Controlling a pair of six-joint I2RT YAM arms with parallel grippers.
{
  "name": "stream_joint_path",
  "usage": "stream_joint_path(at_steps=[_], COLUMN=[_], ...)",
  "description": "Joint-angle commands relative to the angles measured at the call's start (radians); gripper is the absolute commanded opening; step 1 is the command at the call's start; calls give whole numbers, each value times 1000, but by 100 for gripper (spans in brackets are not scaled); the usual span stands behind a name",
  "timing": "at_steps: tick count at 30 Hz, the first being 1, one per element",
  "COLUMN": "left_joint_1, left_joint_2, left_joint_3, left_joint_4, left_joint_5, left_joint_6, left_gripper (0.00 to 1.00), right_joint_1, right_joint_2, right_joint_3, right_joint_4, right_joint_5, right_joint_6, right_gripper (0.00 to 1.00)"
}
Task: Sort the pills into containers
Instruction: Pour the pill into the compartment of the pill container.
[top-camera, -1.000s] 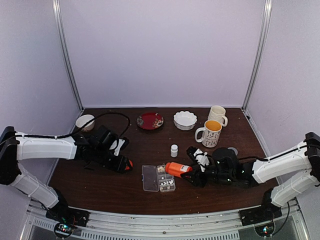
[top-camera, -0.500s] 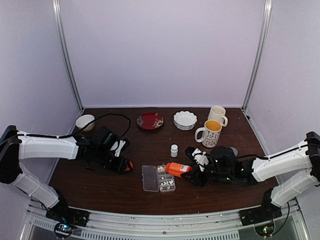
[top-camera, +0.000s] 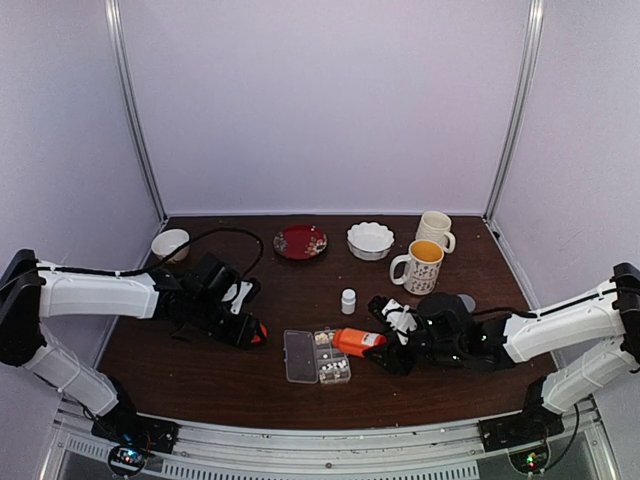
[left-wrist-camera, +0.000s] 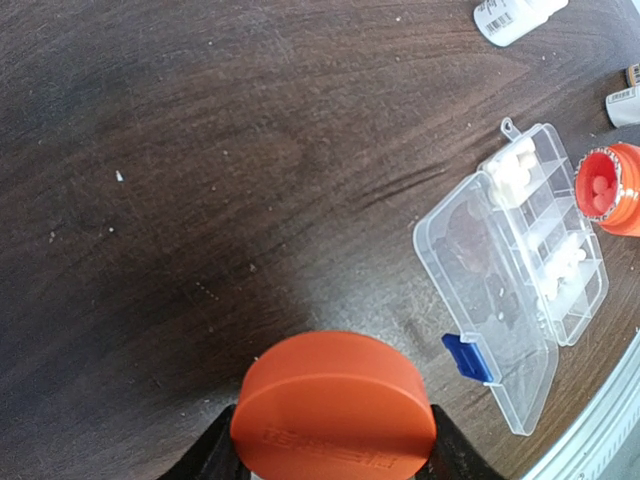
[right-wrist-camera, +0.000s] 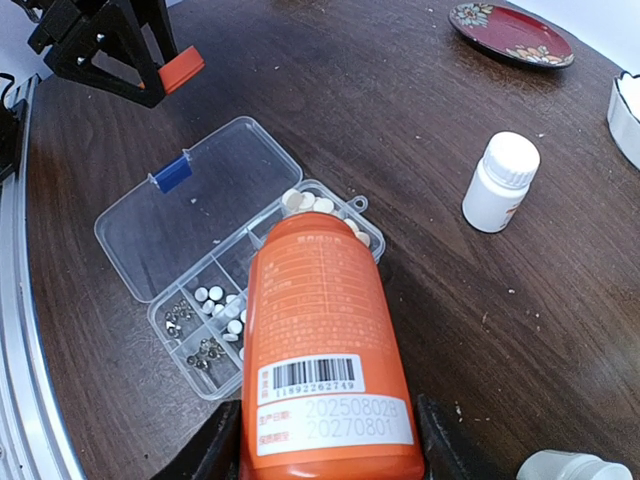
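Note:
A clear pill box lies open on the table, lid flat to its left. Its cells hold small whitish pills and some tiny grey ones. My right gripper is shut on an orange bottle, tipped with its open mouth over the box's far cells, where several beige pills lie at the mouth. The left wrist view shows the box and the bottle mouth at right. My left gripper is shut on the orange cap, left of the box.
A small white bottle stands behind the box. A second white bottle lies by my right gripper. A red plate, white fluted bowl, two mugs and a small white bowl line the back.
My right gripper has held the orange bottle almost still over the box. The left arm has barely moved.

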Motion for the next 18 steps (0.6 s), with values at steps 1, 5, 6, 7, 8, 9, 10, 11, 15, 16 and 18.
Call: stream_joint_path(at_steps=[1,5,6,7,8,9,10,11,15,16,18], left_joint_1=[-7,-8,-8,-9,-10,-10,-10,-11,-13,-13,-13], left_joint_2=[13,13,13,12,13,12,12,12,13,12,13], left_joint_3=[30,28,27,28,27,28,27,26,26,26,24], left_joint_4=[40,40,40,40,41,40,40,40,41,40,40], left_joint_5=[14,15,15,14,15,16,17,15,14,15,17], left_joint_6=[12,11,10,10,10,10,10,9,9,9,7], left_gripper=[3,3,3,3,3,3,3,3,3,3,3], right_joint_1=[5,8,8,8,8,10,11,11,13,14,14], right_joint_2=[-32,-25,-26,-37,-47,-50,-44,-35,-56,-48,-33], right_joint_3=[4,32,35,20,3,-1,16,41,1,16,53], right_joint_4=[33,-35,-36,-6,29,32,-1,-51,21,-8,-81], right_joint_5=[-4,36,24,8,12,29,42,44,40,55,53], right_joint_6=[-2,-17,-15,-11,-7,-6,-12,-18,-6,-12,-18], right_gripper=[0,0,0,0,0,0,0,0,0,0,0])
